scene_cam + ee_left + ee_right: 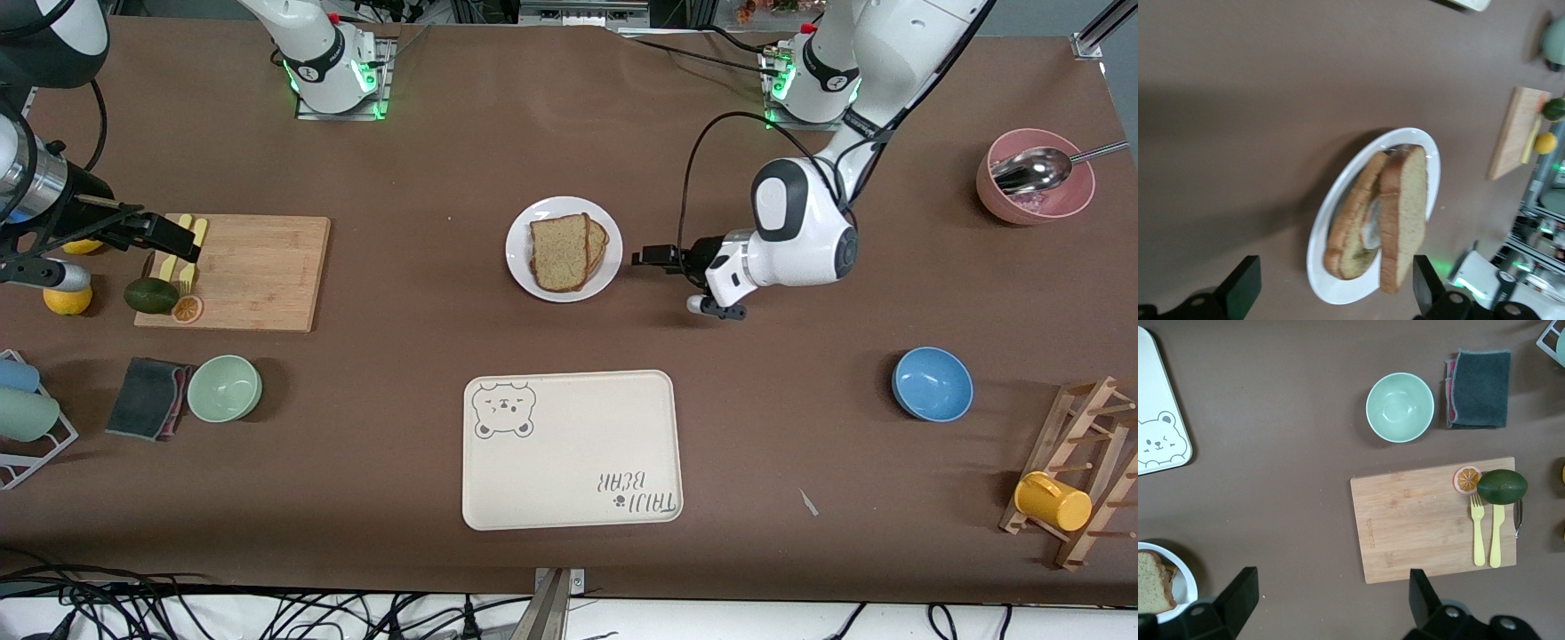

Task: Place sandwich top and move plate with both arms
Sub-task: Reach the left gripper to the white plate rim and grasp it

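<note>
Brown tabletop holds the plate (518, 258) with the bread slice (560, 252) already on, seemingly askew, so moving comes next: the left gripper (647, 258) gapes beside it, the right gripper (173, 238) gapes over the cutting board (258, 276).

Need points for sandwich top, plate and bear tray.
sandwich top (558, 252): front view, middle of the slice's upper face.
plate (524, 263): front view, bare white rim toward the right arm's end.
bear tray (578, 444): front view, plain cream middle.
</note>
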